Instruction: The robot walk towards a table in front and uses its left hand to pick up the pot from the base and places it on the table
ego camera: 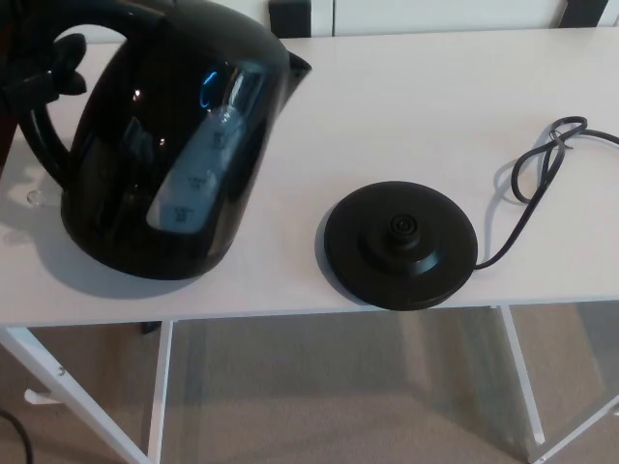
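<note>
black pot (174, 145) on white table (435, 97), apart from its base (399, 244), left hand (44, 77) tight around the handle (32, 145)

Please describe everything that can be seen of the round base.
The base is a round, flat black disc, plastic by its look, with a raised middle and a small round connector at its centre. It lies on the white table near the front edge, with nothing on it; the pot is apart, to its left. A black cord leaves its right side.
</note>
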Robot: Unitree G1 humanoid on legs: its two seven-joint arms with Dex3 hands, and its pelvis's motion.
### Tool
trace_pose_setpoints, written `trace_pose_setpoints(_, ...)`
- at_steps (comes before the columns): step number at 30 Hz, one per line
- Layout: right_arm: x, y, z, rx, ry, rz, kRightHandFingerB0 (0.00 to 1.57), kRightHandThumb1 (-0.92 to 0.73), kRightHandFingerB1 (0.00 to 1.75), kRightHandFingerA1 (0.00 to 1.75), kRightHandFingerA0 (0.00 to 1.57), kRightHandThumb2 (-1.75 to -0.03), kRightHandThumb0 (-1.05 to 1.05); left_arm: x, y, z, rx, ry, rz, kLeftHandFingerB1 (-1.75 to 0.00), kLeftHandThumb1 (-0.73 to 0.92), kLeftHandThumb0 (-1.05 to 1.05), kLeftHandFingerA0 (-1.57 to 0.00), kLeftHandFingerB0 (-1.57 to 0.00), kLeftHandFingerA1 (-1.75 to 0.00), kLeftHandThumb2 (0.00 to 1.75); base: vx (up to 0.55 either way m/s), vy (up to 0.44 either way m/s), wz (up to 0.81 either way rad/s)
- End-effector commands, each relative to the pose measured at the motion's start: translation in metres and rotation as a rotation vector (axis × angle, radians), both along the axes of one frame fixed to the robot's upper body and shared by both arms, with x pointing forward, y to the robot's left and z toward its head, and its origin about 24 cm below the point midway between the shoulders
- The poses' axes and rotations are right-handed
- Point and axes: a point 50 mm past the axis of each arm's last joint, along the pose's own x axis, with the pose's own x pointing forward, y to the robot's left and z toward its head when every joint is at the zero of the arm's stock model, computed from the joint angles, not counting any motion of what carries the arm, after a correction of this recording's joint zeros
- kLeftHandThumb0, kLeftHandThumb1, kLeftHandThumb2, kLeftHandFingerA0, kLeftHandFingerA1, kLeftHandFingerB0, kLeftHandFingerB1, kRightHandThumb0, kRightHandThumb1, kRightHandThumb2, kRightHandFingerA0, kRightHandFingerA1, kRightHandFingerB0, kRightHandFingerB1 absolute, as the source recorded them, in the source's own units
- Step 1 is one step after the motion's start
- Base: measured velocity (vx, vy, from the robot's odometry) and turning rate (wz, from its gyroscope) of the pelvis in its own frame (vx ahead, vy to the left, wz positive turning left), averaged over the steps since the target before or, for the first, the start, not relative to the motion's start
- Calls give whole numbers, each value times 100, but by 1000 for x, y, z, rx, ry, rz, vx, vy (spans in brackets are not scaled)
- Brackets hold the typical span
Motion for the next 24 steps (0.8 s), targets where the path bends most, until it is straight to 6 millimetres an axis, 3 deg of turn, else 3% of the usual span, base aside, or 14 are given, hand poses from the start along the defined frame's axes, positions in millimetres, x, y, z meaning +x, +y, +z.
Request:
trace_pose_setpoints(1, -1, -5, 0, -13, 11, 0, 28, -91, 42, 48, 35, -67, 1, -7, -6, 10, 40, -46, -154, -35, 72, -24, -73, -46, -49, 61, 0, 0, 0)
trace_pose_setpoints(2, -1, -5, 0, -11, 9, -3, 28, -91, 41, 48, 35, -66, 1, -9, -6, 9, 12, -17, -203, -47, 43, -19, -33, -15, -56, 87, 0, 0, 0)
trace_pose_setpoints(3, -1, -5, 0, -11, 10, -5, 28, -91, 41, 48, 35, -66, 1, -10, -7, 8, -12, 2, -242, -47, 43, -19, -33, -15, -56, 87, 0, 0, 0)
trace_pose_setpoints(4, -1, -4, 0, -11, 9, -5, 28, -91, 42, 49, 35, -67, 1, -11, -7, 6, -16, 28, -285, -29, 51, -28, -16, -13, -34, 60, 0, 0, 0)
trace_pose_setpoints(5, -1, -4, 0, -11, 9, -4, 28, -91, 42, 49, 35, -67, 1, -12, -7, 5, -16, 38, -301, -29, 51, -28, -16, -13, -34, 60, 0, 0, 0)
trace_pose_setpoints(6, -1, -4, 1, -10, 8, -4, 29, -91, 42, 49, 35, -67, 1, -13, -7, 3, -7, 49, -320, -47, 47, -19, -2, 0, -49, 93, 0, 0, 0)
trace_pose_setpoints(7, -1, -3, 1, -11, 8, -7, 29, -91, 41, 49, 35, -67, 1, -16, -5, -2, 32, 69, -366, -20, 48, -32, 0, 0, -23, 57, 0, 0, 0)
trace_pose_setpoints(9, 3, -2, 3, -8, -3, -8, 28, -91, 41, 48, 34, -67, 1, -16, -4, -4, 81, 90, -401, -13, 32, -46, 0, 0, -19, 69, 0, 0, 0)
trace_pose_setpoints(10, 4, -2, 3, -5, -4, -8, 28, -92, 41, 48, 34, -67, 2, -18, -4, -7, 104, 99, -420, 0, 39, -62, 0, 0, -5, 72, 0, 0, 0)
trace_pose_setpoints(12, 4, -3, 3, 0, -2, -10, 28, -92, 41, 47, 34, -67, 2, -22, -5, -15, 161, 119, -460, 0, 40, -66, 0, 0, -4, 74, 0, 0, 0)
trace_pose_setpoints(13, 5, -3, 3, 1, -2, -11, 27, -92, 41, 47, 33, -67, 1, -23, -5, -17, 189, 129, -468, 0, 45, -66, 0, 0, 0, 55, 0, 0, 0)
trace_pose_setpoints(15, 6, -3, 4, -3, -5, -7, 28, -92, 41, 48, 35, -67, 1, -26, -7, -21, 227, 153, -486, 0, 45, -77, 0, 0, 0, 55, 0, 0, 0)
trace_pose_setpoints(18, 8, -4, 5, 0, -14, -4, 28, -92, 42, 48, 34, -67, 2, -30, -8, -28, 250, 175, -506, 0, 39, -71, 0, 0, 0, 69, 0, 0, 0)
trace_pose_setpoints(24, 9, -3, 5, 0, -23, 3, 28, -92, 42, 49, 35, -67, 2, -33, -6, -34, 239, 187, -514, 0, 40, -69, 0, 0, 0, 69, 0, 0, 0)
